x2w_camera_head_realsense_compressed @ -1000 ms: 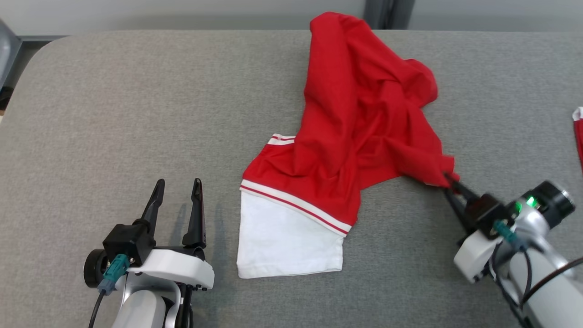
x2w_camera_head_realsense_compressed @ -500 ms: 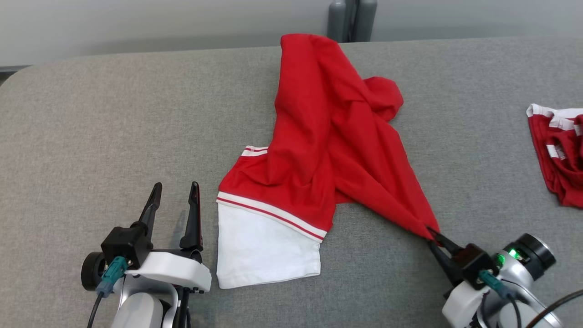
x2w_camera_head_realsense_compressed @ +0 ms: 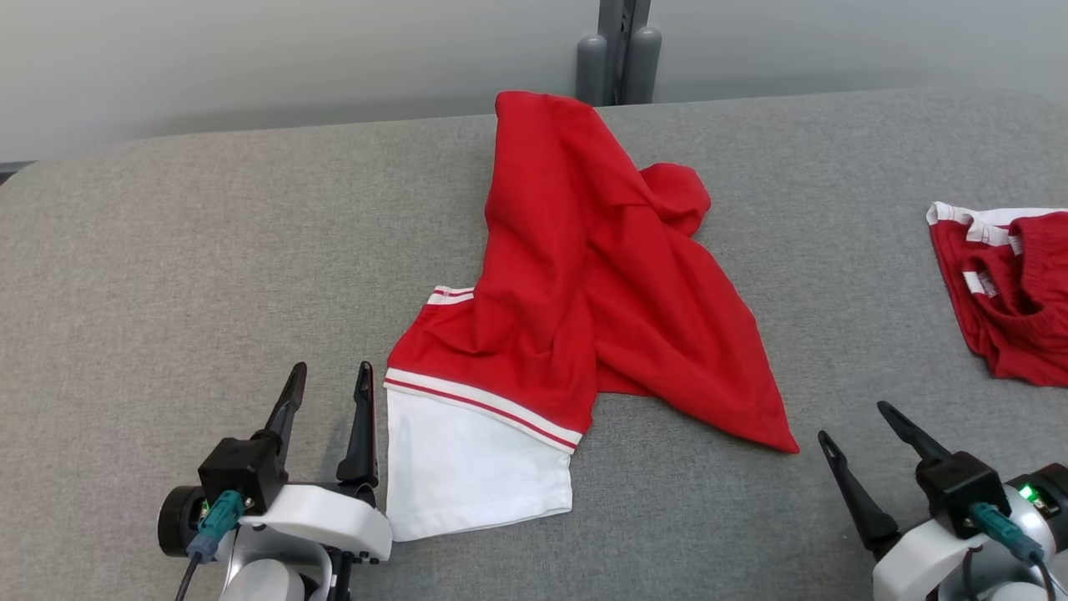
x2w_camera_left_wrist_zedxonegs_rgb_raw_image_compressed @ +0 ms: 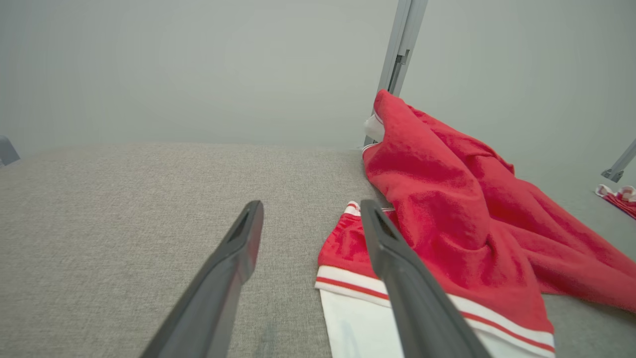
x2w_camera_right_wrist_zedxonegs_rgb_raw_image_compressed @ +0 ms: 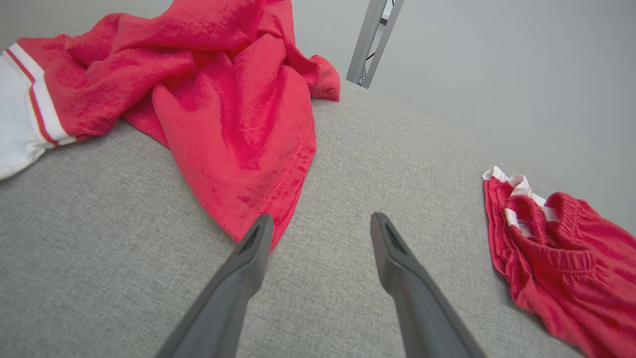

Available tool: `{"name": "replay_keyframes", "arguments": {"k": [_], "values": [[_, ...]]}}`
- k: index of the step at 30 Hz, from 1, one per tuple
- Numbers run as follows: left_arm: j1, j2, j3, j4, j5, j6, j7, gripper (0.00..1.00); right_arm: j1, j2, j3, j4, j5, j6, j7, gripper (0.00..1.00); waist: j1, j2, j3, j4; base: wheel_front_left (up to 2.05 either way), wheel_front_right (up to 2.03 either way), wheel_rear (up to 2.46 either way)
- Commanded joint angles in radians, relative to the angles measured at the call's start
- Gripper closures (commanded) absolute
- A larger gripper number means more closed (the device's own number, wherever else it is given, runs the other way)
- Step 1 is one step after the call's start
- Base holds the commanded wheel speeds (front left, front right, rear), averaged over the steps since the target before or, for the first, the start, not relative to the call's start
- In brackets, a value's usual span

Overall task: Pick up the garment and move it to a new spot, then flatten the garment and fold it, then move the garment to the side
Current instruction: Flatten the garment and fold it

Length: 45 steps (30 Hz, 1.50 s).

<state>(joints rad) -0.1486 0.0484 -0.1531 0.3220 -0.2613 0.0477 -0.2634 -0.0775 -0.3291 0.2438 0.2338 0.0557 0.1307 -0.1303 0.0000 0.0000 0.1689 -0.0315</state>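
White wrists (x2w_camera_head_realsense_compressed: pixel 317 509) — dark fingers (x2w_camera_head_realsense_compressed: pixel 363 417), teal plugs (x2w_camera_head_realsense_compressed: pixel 219 512)

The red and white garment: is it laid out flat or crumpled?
Crumpled. The red and white garment lies in heaped folds on the grey table; only its white panel lies smooth.

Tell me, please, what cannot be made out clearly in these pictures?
- Red and white garment, head view: its own folds hide its underside and full shape.
- Second red garment, head view: cut off by the right edge.
- Left tool, left wrist view: one finger covers part of the garment's striped band.
- Grey post, head view: cut off by the upper edge.
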Motion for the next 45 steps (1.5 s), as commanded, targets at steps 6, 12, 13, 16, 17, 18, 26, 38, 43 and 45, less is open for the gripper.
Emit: {"name": "replay_keyframes", "arguments": {"k": [6,12,13,16,17,18,26,38,43,45], "values": [[0.010,0.004,-0.014,0.012,-0.003,-0.005,-0.002,0.00,0.023,0.045,-0.085,-0.063,0.024,0.000,0.017,0.00,0.0000,0.0000,-0.019,-0.002,0.00,0.00,0.00],[0.010,0.004,-0.029,0.023,-0.006,-0.010,-0.002,0.00,0.010,0.111,-0.160,-0.053,0.026,0.000,-0.004,0.00,0.0000,0.0000,-0.032,0.010,0.00,0.00,0.00],[0.011,0.004,-0.031,0.023,-0.006,-0.010,-0.002,0.00,0.009,0.125,-0.170,-0.048,0.025,0.000,-0.014,0.00,0.0000,0.0000,-0.035,0.012,0.00,0.00,0.00],[0.016,0.004,-0.036,0.022,-0.006,-0.009,-0.002,0.00,0.001,0.168,-0.207,-0.045,0.015,0.000,-0.052,0.00,0.0000,0.0000,-0.046,0.017,0.00,0.00,0.00],[0.019,0.004,-0.037,0.021,-0.005,-0.008,-0.002,0.00,0.001,0.181,-0.217,-0.045,0.010,0.000,-0.063,0.00,0.0000,0.0000,-0.050,0.018,0.00,0.00,0.00],[0.022,0.004,-0.038,0.020,-0.005,-0.008,-0.002,0.00,0.000,0.195,-0.228,-0.042,0.013,0.000,-0.073,0.00,0.0000,0.0000,-0.054,0.018,0.00,0.00,0.00],[0.051,0.004,-0.048,0.006,-0.007,-0.010,-0.002,0.00,-0.021,0.260,-0.277,-0.006,0.029,0.000,-0.126,0.00,0.0000,0.0000,-0.099,0.023,0.00,0.00,0.00],[0.115,0.004,-0.040,-0.026,-0.014,-0.005,-0.002,0.00,0.004,0.277,-0.293,0.011,0.056,0.000,-0.137,0.00,0.0000,0.0000,-0.139,0.027,0.00,0.00,0.00],[0.108,0.004,-0.046,-0.027,-0.018,-0.003,-0.002,0.00,0.002,0.277,-0.281,0.007,0.072,0.000,-0.137,0.00,0.0000,0.0000,-0.142,0.029,0.00,0.00,0.00],[0.103,0.004,-0.048,-0.027,-0.015,-0.003,-0.002,0.00,-0.002,0.277,-0.277,0.006,0.076,0.000,-0.137,0.00,0.0000,0.0000,-0.142,0.030,0.00,0.00,0.00]]}}
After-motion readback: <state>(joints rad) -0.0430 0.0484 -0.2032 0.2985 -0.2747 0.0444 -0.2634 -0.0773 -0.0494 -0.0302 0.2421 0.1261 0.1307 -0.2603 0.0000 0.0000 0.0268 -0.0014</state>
